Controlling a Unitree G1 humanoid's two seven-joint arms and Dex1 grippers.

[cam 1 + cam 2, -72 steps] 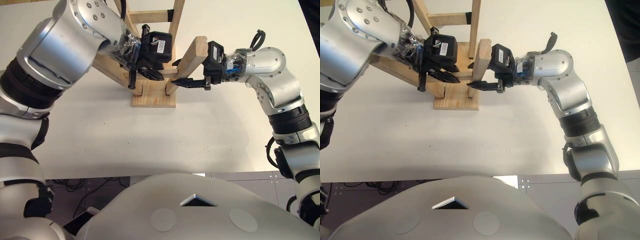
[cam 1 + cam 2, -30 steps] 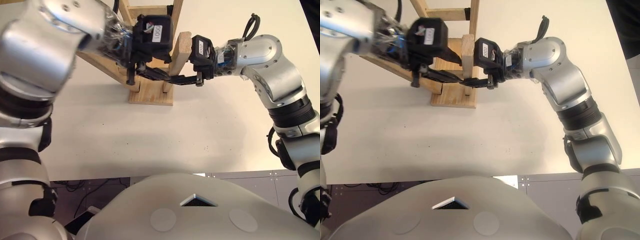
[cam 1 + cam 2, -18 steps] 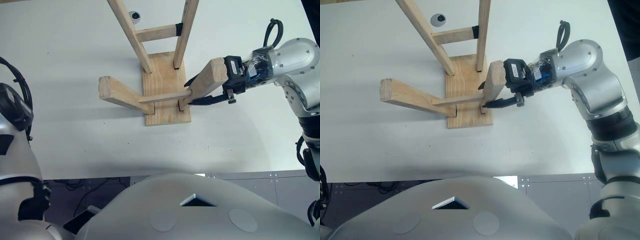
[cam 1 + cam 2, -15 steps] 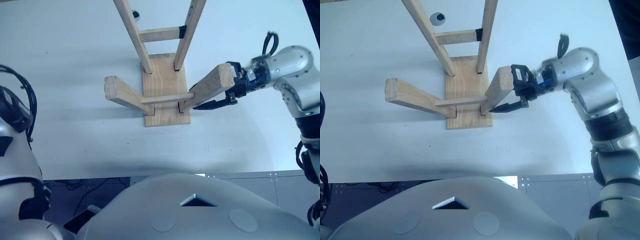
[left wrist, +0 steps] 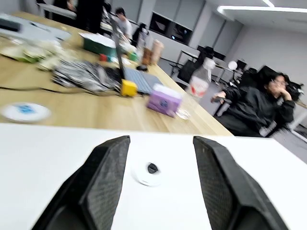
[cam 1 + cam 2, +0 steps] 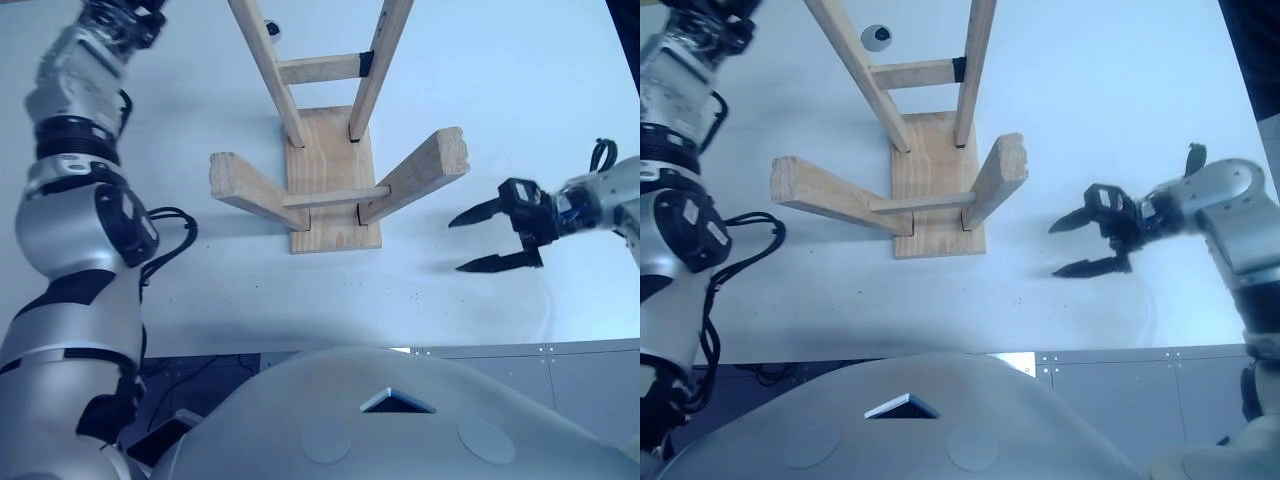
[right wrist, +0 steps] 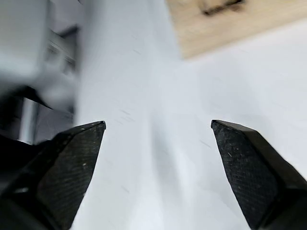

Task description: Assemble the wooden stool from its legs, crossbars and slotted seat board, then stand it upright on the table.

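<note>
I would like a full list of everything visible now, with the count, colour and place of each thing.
table: one, white, under everything.
seat board: one, light wood, flat on the table's middle.
legs: four, light wood, standing up from the seat board.
crossbars: two, light wood, each joining one pair of legs.
disc: one, white with dark centre, on the table beyond the seat board.
desk: one, wooden, cluttered, beyond the table.
left hand: one, black, open, over the table's far left.
right hand: one, black, open, right of the legs, apart from them.

Silver arms [image 6: 85, 230] with black joint bands, looped black cables [image 6: 192, 228], black textured fingers [image 7: 67, 167].
</note>
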